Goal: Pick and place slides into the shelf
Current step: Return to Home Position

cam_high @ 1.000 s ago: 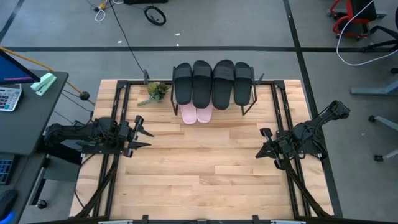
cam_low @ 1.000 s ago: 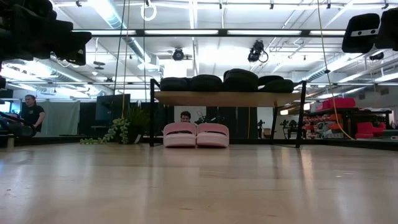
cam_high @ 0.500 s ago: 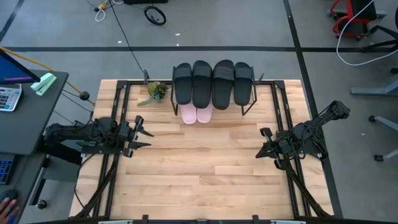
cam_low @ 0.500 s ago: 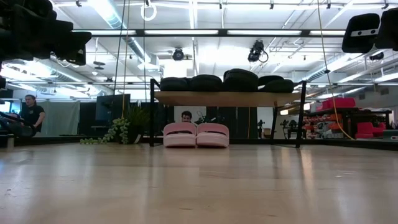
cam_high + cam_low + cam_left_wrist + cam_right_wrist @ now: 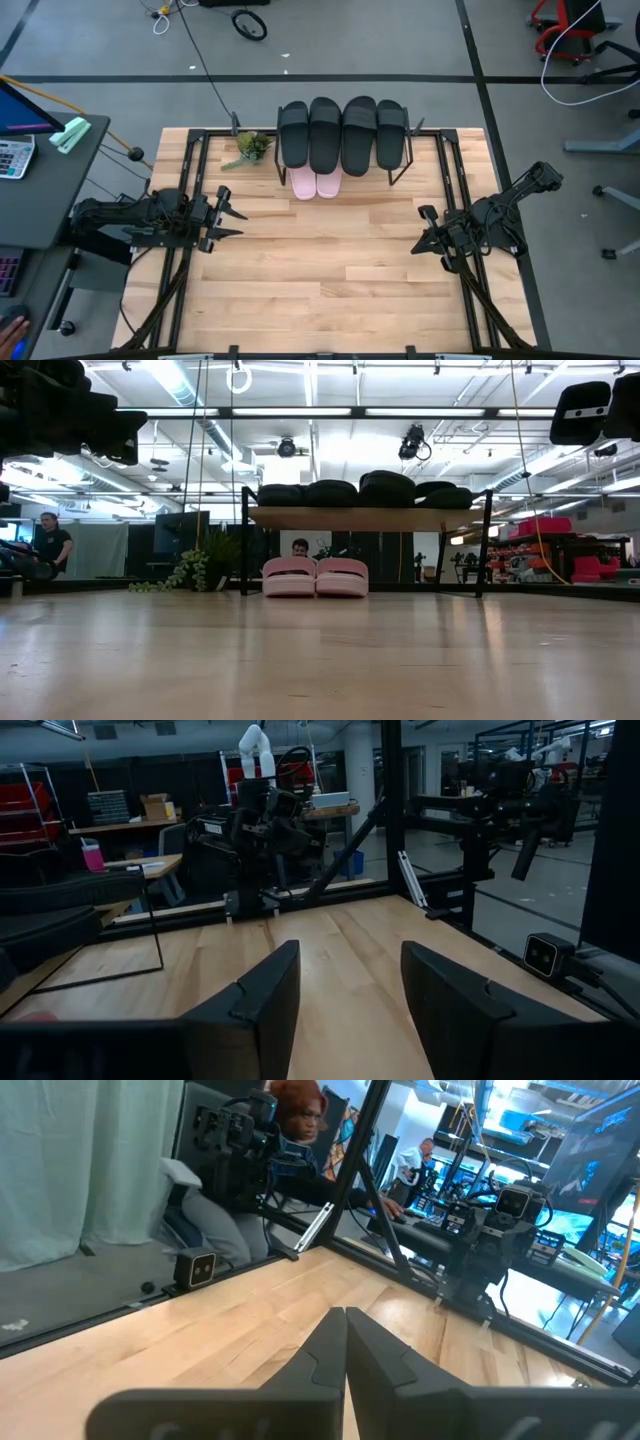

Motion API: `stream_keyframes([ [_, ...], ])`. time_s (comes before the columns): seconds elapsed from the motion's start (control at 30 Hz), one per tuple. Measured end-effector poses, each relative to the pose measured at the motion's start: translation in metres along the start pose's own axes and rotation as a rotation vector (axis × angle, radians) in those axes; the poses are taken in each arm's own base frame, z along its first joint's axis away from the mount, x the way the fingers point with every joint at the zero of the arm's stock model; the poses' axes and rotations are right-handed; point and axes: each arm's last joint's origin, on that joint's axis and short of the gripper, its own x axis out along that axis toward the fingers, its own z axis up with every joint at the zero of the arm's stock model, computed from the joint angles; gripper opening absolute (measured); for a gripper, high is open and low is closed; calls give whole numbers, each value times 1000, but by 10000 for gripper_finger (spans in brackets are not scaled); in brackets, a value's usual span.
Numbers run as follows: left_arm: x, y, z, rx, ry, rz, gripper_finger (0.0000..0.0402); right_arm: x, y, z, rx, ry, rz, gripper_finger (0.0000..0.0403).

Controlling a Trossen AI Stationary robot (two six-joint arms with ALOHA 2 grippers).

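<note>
Four black slides (image 5: 343, 135) lie side by side on the plank top of the small shelf (image 5: 360, 518) at the table's far edge; the low view shows them as dark humps (image 5: 385, 488). Two pale pink slides (image 5: 315, 182) rest on the tabletop under the shelf, heels toward the near edge (image 5: 315, 576). My left gripper (image 5: 235, 213) hovers at the table's left side, open and empty (image 5: 345, 980). My right gripper (image 5: 422, 232) hovers at the right side, shut (image 5: 346, 1342), touching nothing.
A small potted plant (image 5: 252, 146) stands left of the shelf at the far edge. The wide wooden tabletop (image 5: 330, 270) stretches between the two arms. Black frame rails (image 5: 190, 160) run along both sides. People sit beyond the table in the low and right wrist views.
</note>
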Motion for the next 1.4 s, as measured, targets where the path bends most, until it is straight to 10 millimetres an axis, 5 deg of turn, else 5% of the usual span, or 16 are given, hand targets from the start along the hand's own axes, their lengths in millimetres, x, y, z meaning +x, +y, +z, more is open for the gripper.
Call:
stream_keyframes([
  [1.4, 0, 0, 0, 0, 0, 0, 179, 0, 0, 0, 0, 0, 1, 14],
])
